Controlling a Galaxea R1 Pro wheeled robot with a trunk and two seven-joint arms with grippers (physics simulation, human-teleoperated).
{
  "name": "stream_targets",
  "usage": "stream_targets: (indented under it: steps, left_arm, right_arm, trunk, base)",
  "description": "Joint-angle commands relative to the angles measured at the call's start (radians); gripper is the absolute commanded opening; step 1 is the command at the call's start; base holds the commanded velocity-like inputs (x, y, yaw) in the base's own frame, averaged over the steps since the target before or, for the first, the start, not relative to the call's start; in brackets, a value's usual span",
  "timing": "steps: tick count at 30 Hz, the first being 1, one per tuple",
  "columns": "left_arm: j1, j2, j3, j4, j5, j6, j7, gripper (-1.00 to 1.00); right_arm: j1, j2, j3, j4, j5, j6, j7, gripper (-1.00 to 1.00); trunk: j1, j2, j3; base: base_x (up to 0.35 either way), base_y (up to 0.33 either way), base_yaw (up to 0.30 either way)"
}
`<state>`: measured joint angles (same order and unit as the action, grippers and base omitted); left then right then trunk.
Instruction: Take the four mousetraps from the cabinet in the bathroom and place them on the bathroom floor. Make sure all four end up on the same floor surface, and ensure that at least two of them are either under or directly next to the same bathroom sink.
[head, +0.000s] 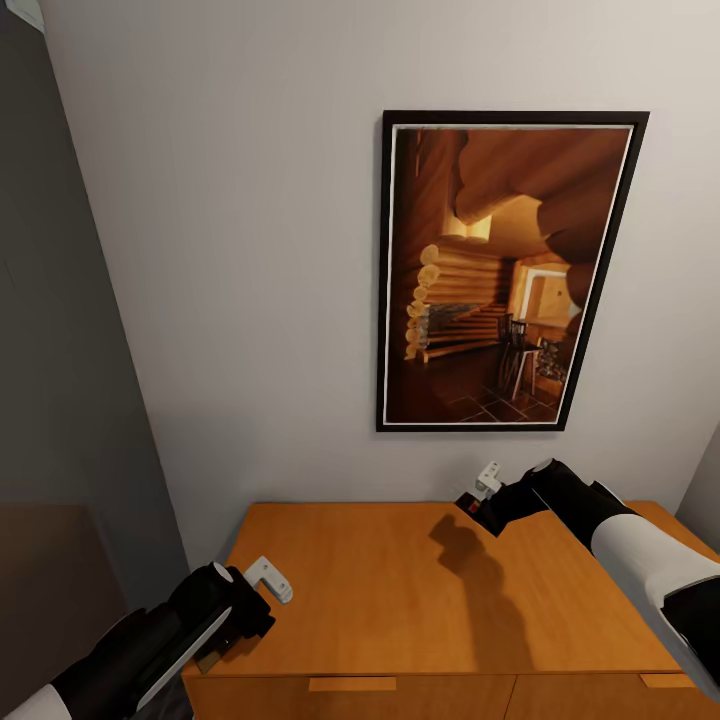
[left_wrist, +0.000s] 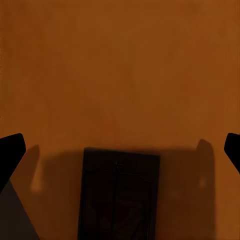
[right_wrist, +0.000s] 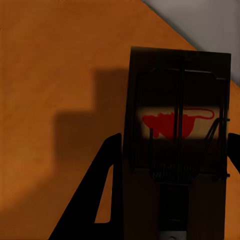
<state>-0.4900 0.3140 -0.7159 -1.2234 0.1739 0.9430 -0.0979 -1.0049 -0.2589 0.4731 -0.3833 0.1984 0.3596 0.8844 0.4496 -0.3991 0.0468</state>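
I am seeing a mousetrap (right_wrist: 179, 145) in the right wrist view, sitting between the right gripper's (right_wrist: 172, 200) dark fingers (right_wrist: 102, 200), its red mark and wire plain against the board; the right gripper is clamping it. In the head view that gripper (head: 480, 498) is hanging above the back of the cabinet (head: 400, 590), near the wall (head: 230, 250), and I am picking out the trap there only as a dark bit with a red fleck at the fingertips. Its shadow is falling on the orange top below it.

I am seeing a second trap (left_wrist: 119, 195) in the left wrist view, dark and shaded, between the left gripper's (left_wrist: 120, 150) fingers (left_wrist: 10, 152), which are standing wide of it; whether they are gripping it I cannot tell. In the head view the left gripper (head: 265, 585) is hovering at the cabinet's front left corner.

A framed picture (head: 505, 270) of a log cabin interior is hanging on the wall above the cabinet.
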Motion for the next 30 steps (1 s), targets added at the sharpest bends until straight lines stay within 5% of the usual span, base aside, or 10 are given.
stream_targets:
  steps: [1,30]
  left_arm:
    - [-0.001,0.001,-0.002,-0.001,0.004,0.003,0.001,1.00]
    - [-0.001,0.000,-0.002,-0.002,0.005,0.003,0.000,1.00]
  right_arm:
    - [0.000,0.000,-0.001,-0.002,0.004,0.007,0.008,-1.00]
    - [0.000,0.005,-0.002,-0.002,0.004,0.007,0.007,-1.00]
  trunk:
    - [0.000,-0.001,-0.001]
    - [0.000,-0.001,-0.001]
  base:
    - [0.000,0.000,0.000]
    - [-0.056,0.000,0.000]
